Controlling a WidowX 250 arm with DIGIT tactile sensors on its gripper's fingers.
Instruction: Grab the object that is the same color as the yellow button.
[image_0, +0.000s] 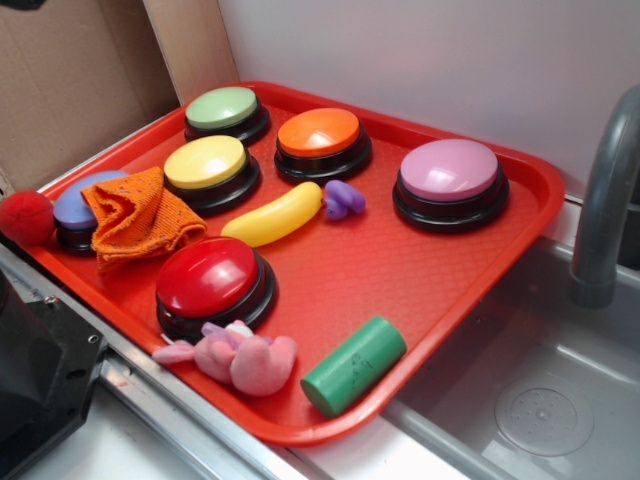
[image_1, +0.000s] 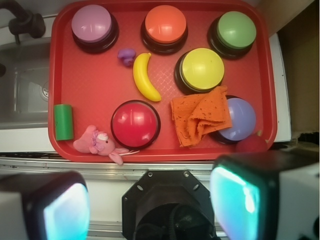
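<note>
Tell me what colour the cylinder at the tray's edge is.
Green. The cylinder shows best in the exterior view, lying beside the pink plush toy.

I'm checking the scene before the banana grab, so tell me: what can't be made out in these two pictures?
- Gripper: wrist view shows only blurred fingers at the bottom edge; the exterior view lacks it.
- Purple button: the orange cloth hides part in both views.
- Red ball: mostly behind the finger in the wrist view.
- Faucet: cut off by the exterior view's right edge.
</note>
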